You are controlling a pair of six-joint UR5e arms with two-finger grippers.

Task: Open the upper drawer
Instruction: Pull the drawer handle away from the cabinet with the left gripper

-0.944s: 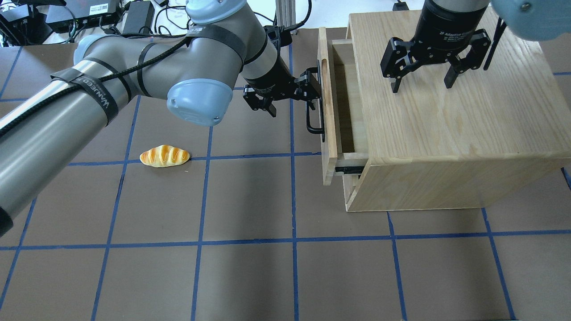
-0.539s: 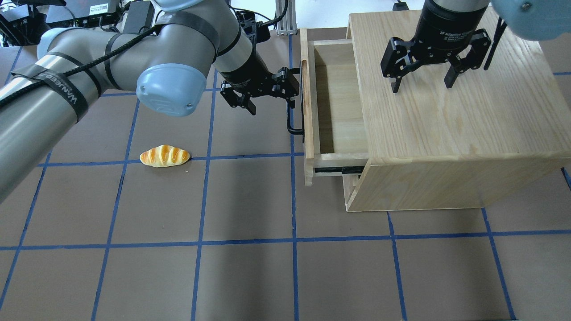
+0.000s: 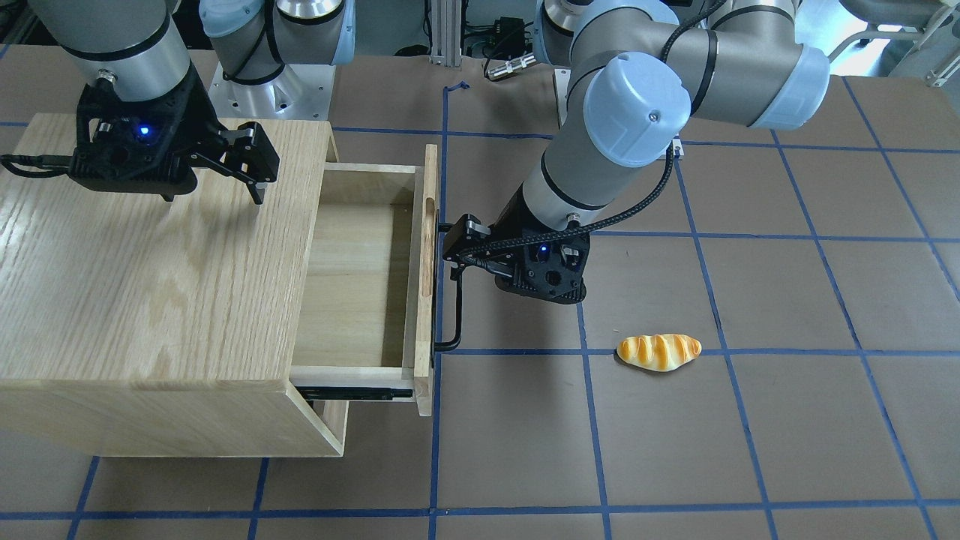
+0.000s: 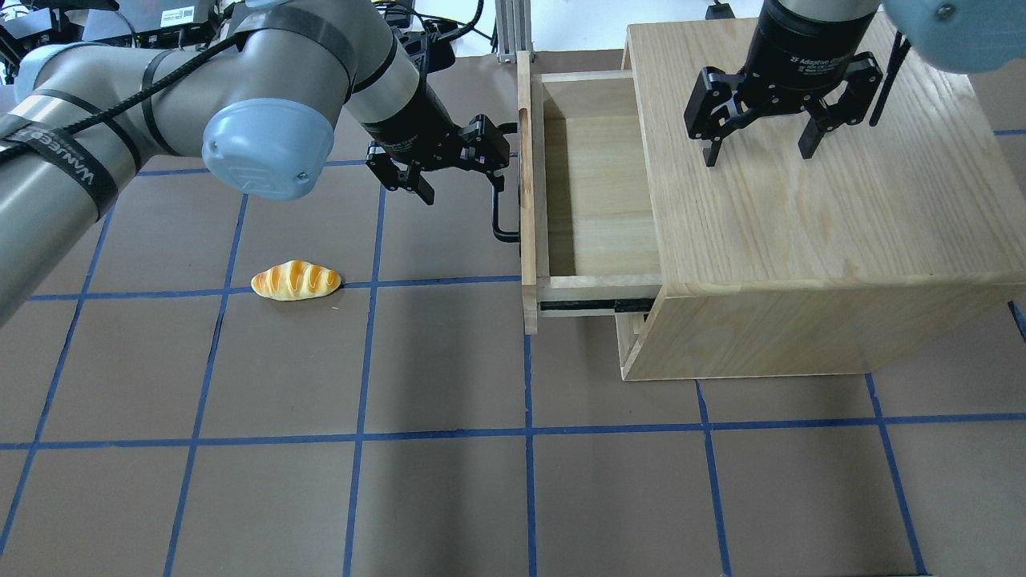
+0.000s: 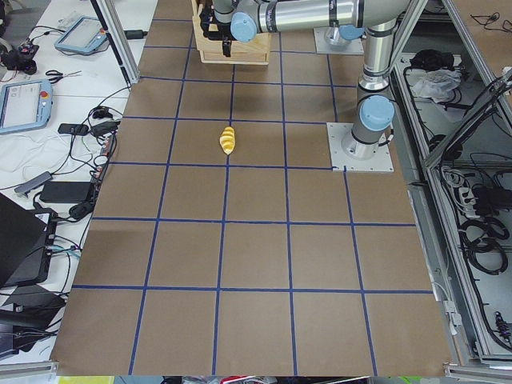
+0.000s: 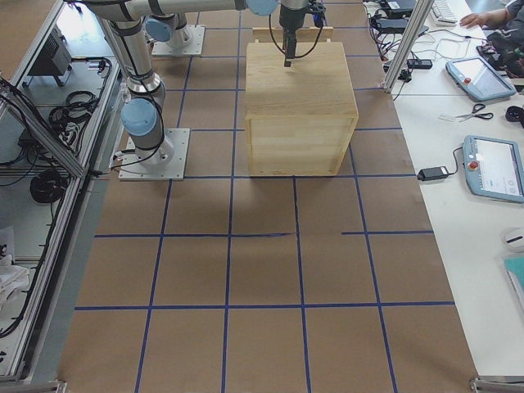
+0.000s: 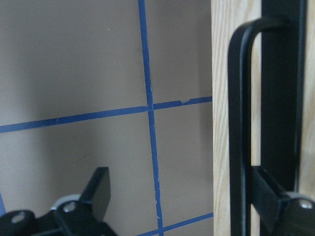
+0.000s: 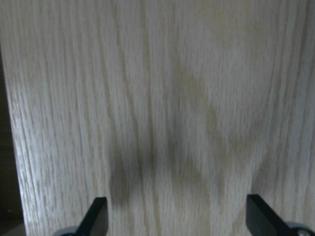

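Sliding further left since half a second ago, the upper drawer (image 4: pixel 593 184) now stands well out of the cabinet (image 4: pixel 842 232), and the left gripper (image 4: pixel 459 188) has gone left with it. Nearest, a bread roll (image 4: pixel 296 280) lies on the table (image 4: pixel 449 497), well apart from the drawer front on the left, and looks out of harm's way. Just beyond, the black slide rail (image 4: pixel 589 305) shows under the drawer's near side. I judge the travel may be nearing its end, so a continued pull could hit the stop and drag or tip the whole cabinet leftward. Farther back, the left gripper is spread wide and clamps nothing: one finger (image 7: pixel 270 194) sits hooked between the black bar handle (image 4: pixel 498 216) and the drawer front, at the handle's far end. That off-centre hook is the weak point, since any drift off the pull line could rack the drawer on its rails or let the bar slide off the finger. Farthest, the right gripper (image 4: pixel 758 156) hangs released over the cabinet top. Whether its tips press the wood I cannot tell, and if not, nothing braces the cabinet.
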